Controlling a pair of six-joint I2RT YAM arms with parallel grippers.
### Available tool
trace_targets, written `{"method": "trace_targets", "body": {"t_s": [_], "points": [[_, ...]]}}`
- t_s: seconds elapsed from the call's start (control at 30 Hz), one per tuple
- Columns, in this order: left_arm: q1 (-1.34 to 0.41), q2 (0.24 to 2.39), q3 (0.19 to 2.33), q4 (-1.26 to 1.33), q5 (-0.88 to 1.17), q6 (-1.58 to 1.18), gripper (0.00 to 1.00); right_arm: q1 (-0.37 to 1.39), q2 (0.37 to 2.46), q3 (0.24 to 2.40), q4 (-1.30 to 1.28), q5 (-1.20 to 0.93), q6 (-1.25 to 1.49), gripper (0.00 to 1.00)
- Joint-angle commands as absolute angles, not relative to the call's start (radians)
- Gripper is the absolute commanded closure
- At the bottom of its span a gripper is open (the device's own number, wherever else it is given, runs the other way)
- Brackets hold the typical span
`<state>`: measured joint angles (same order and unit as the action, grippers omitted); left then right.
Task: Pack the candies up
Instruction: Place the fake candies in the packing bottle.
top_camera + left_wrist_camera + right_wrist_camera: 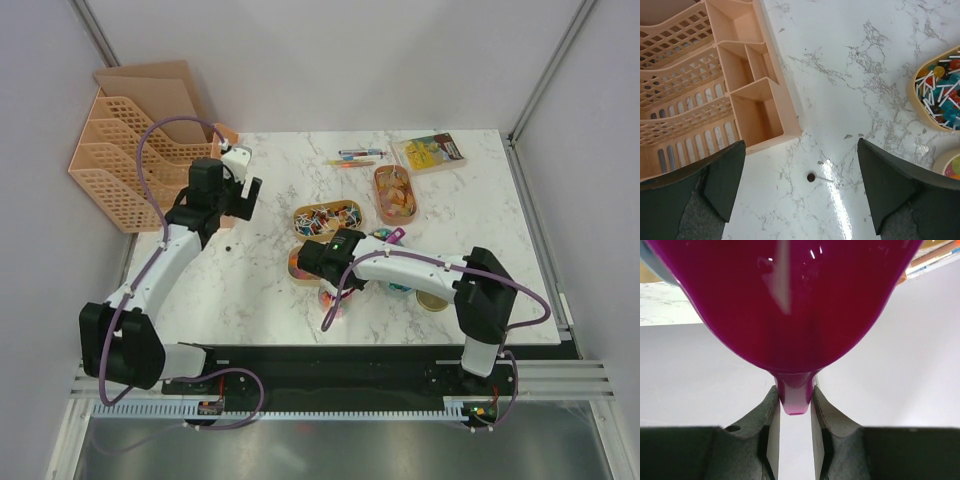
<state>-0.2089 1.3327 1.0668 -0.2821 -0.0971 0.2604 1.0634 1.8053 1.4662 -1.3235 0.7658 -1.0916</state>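
R gripper [794,401], lower centre of top view: fingers narrow, clamped on handle of magenta scoop [790,305]. L gripper [800,167], left of centre: fingers wide apart, holding nothing, over marble table [260,290]; lone brown candy [811,177] on table below it. Mixed candies [330,218] in oval bowl [298,222], centre, just beyond R gripper. Orange-yellow candies [398,195] in 2nd oval bowl [377,185], up-right of 1st. Peach organizer [110,160] upper left. Pens [358,156], yellow packet [432,152] at far edge, top centre-right.
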Motion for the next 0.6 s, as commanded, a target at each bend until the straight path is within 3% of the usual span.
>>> {"method": "trace_targets", "body": {"t_s": [0.0,0.57], "points": [[-0.209,1.269,1.043,-0.242,-0.065,0.198,0.01,1.080,1.830,1.482,-1.460,0.874,-0.984,1.00],[-0.209,1.166,0.969,-0.210,-0.037,0.144,0.01,1.109,1.809,1.361,-1.459,1.097,-0.960,1.00]]}}
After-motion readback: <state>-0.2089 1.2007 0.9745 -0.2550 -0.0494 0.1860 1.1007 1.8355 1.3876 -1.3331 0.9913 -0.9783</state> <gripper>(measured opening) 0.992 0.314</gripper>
